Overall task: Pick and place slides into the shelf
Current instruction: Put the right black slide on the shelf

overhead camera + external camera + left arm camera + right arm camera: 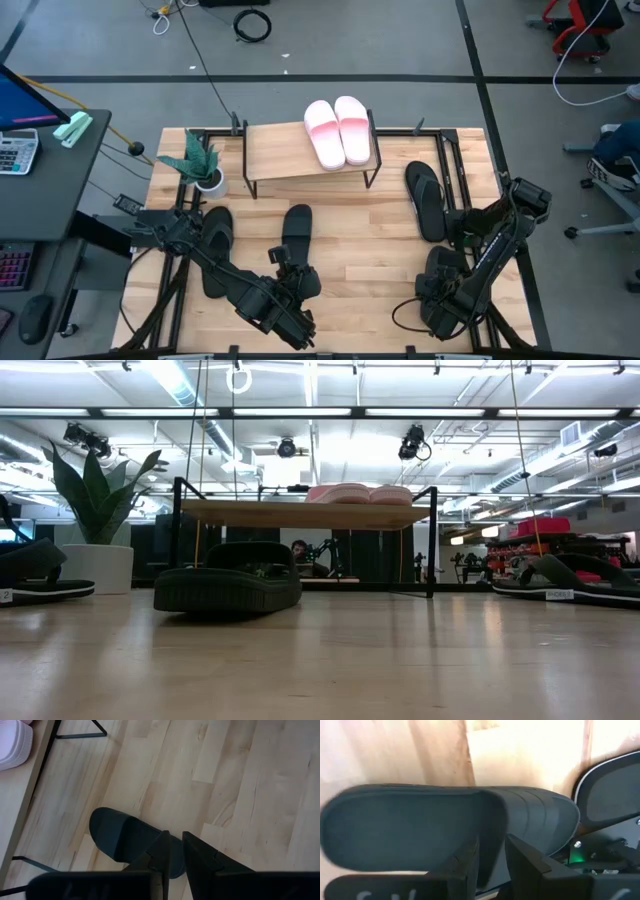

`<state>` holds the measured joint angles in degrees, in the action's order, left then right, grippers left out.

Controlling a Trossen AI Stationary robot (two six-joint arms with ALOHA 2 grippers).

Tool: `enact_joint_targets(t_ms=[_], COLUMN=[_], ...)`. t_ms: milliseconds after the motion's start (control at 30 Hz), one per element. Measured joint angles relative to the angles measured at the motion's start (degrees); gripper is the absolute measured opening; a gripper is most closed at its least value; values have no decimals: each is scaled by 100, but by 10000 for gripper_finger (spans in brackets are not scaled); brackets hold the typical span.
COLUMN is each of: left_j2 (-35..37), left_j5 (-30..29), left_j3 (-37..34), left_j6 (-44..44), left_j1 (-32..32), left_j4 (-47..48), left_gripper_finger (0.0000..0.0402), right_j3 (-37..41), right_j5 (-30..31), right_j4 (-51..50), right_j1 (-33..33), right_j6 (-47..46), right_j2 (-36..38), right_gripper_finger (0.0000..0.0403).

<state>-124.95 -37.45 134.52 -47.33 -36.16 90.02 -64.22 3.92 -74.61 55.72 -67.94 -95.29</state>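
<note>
The counter (370,260) is pale wood planks, standing on a grey floor crossed by dark lines. Far to the left of the shelf (285,150) is a dark desk (60,190) with a calculator (18,150) on it. A small potted plant (200,165) stands on the counter just off the shelf's left end.

In front of the shelf's left end lies one black slide (215,240), partly under my left arm. A second black slide (297,225) lies in front of the shelf's middle, and my left tool (174,837) hangs over its near end. That tool is slightly open, well above the counter, and does not grip the slide.

The two pink slides (340,130) sit side by side on the shelf's top board, toward its right end. A third black slide (425,200) lies just off the shelf's right end. A fourth (445,825) fills the view in front of my right tool (492,842), well in front of that end. Here too the tool is partly open, but I cannot tell whether it has hold.

Behind the shelf a coiled cable (252,23) lies on the floor, and far to its right stands a red chair (580,25).
</note>
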Motion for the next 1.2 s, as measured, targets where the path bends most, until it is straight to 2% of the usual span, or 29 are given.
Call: enact_joint_targets(t_ms=[400, 533, 667, 767, 867, 933, 1033, 1133, 1200], left_j2=[0, 2, 2, 2, 2, 4, 7, 7, 7], left_j5=[2, 2, -2, -50, -63, -66, -66, -61, -36], left_j3=[0, 0, 0, 0, 0, 0, 0, 0, 0], left_j6=[-2, 5, 0, 7, 13, 55, 158, 154, 166], left_j1=[-4, -7, -4, -7, -13, -13, -17, -37, -68], left_j4=[0, 0, 0, 0, 0, -1, -1, 0, 0], left_gripper_finger=[57, 52, 36, 17, 5, 8, 21, 25, 22], right_j3=[524, 530, 510, 344, -123, -555, -1285, -1907, -2174], right_j5=[349, 352, 360, 418, 745, 1064, 1950, 3175, 4232], right_j4=[-127, -124, -149, -263, -288, -362, -435, -445, -320], right_j1=[-2, -2, -1, 7, 4, 7, -4, -9, -44], right_j6=[-145, -161, -376, -488, -544, -449, -359, 254, 824], right_j2=[-2, -2, 0, -9, -10, -7, -2, 0, 4], right_gripper_finger=[94, 68, 15, 13, 8, 7, 7, 5, 5])
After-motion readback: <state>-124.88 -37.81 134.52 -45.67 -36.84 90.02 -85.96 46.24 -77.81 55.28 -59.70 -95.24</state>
